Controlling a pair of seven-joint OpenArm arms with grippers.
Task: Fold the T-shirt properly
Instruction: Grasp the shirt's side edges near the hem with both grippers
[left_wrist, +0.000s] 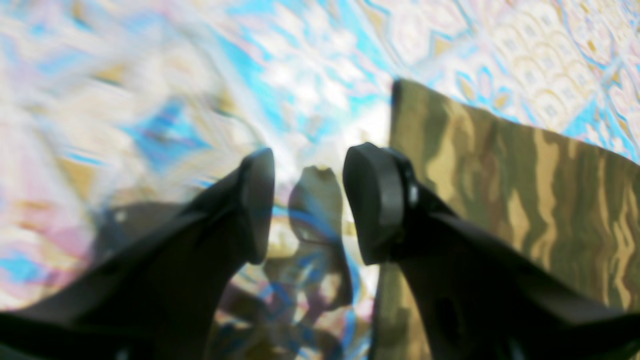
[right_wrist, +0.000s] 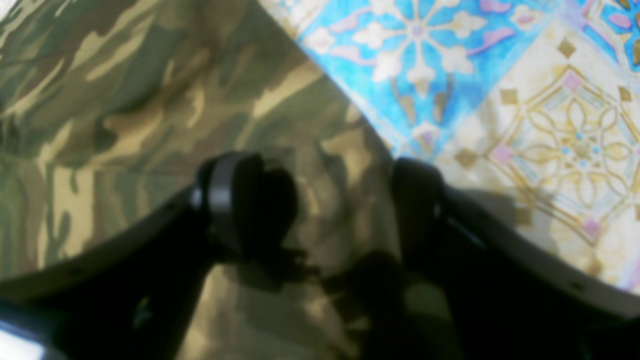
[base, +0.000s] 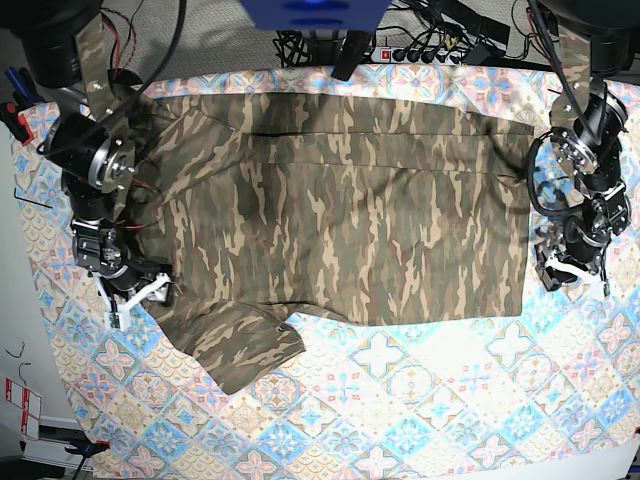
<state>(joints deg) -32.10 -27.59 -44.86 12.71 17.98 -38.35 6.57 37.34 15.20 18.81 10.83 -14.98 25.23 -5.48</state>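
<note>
Blur covers most of the left wrist view, so the tablecloth (left_wrist: 150, 100) pattern there is smeared and hard to read. In the base view the top edge of the T-shirt (base: 350, 210) stops short of the dark equipment at the far side of the table, and part of its upper sleeve lies under the right arm. The T-shirt lies flat and spread on the tablecloth, its long axis running left to right across the table, one sleeve pointing toward the near edge on the right arm's side and the straight hem on the left arm's side. The left gripper (left_wrist: 308, 202) stands with jaws apart over bare cloth just beside the hem, holding nothing. The right gripper (right_wrist: 340, 210) is wide apart over the shirt's edge, with nothing between its fingers.
</note>
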